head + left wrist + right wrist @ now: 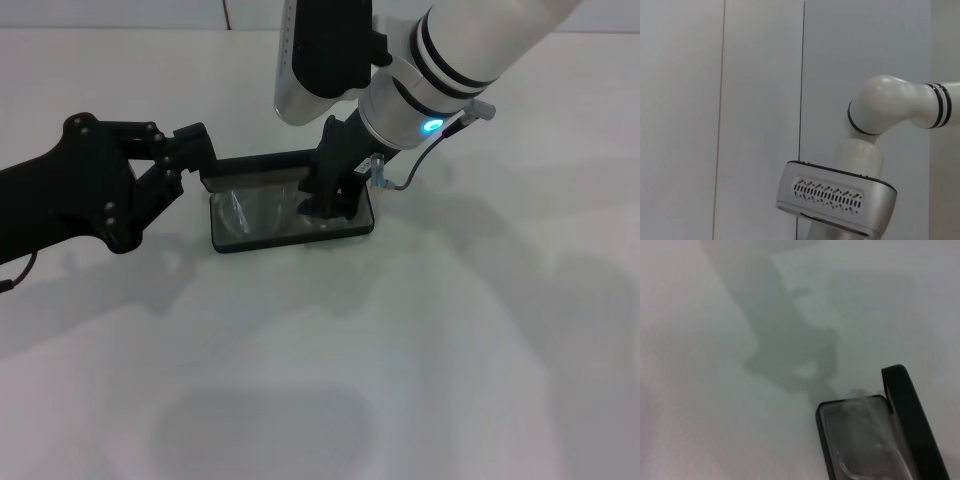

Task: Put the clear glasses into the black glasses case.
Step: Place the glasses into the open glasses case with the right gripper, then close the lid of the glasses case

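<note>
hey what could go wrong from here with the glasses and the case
Two risks. The right tool sits down inside the open black hinged glasses case, right at the transparent plastic glasses; lifting out could drag them along. The left tool is held high, clear of the upright lid; if it closes the lid too early, it could hit the right tool or pinch a clear arm near the rim.

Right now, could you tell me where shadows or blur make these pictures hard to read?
Head view: soft arm shadows spread over the white table; the clear glasses barely show inside the black glasses case, where the right pincer reaches. Right wrist view: hazy, with a broad grey shadow beside the case. Left wrist view: only wall and arm.
</note>
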{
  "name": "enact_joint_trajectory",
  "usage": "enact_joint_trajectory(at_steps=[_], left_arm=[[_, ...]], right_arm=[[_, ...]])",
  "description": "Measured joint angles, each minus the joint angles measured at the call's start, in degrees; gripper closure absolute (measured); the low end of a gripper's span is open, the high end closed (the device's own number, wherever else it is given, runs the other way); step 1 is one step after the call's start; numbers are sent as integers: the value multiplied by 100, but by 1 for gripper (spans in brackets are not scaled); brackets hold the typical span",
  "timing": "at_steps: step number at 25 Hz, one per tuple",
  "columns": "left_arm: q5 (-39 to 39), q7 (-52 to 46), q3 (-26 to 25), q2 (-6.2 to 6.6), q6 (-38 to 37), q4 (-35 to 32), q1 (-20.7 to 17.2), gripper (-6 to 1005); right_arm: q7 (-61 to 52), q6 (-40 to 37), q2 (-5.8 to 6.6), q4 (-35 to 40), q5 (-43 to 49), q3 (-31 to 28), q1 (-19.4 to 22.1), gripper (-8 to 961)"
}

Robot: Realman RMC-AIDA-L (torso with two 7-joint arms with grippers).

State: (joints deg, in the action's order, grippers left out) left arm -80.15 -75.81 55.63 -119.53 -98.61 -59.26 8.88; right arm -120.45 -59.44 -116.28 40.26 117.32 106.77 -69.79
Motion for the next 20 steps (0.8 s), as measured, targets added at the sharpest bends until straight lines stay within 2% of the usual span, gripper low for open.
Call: enact_joint_trajectory(at_steps=[3, 8, 12, 14, 17, 20], left_arm=[[0, 2, 0, 0, 0, 0, 0, 949], [-6, 7, -6, 0, 0, 2, -14, 949], [5, 5, -159, 0, 0, 16, -25, 949], [82, -14, -285, -4, 0, 31, -45, 949], [398, -51, -554, -5, 6, 237, 15, 949], [585, -283, -873, 4, 161, 651, 370, 949]], right_arm=[[13, 12, 0, 31, -17, 8, 10, 741], [34, 30, 0, 92, -78, 12, 35, 742], [34, -19, 0, 481, -80, -77, 354, 743], [33, -36, 0, 835, -83, -203, 646, 744], [43, -85, 0, 1501, -98, -501, 1328, 744], [263, -103, 14, 2150, -451, -962, 2359, 745]])
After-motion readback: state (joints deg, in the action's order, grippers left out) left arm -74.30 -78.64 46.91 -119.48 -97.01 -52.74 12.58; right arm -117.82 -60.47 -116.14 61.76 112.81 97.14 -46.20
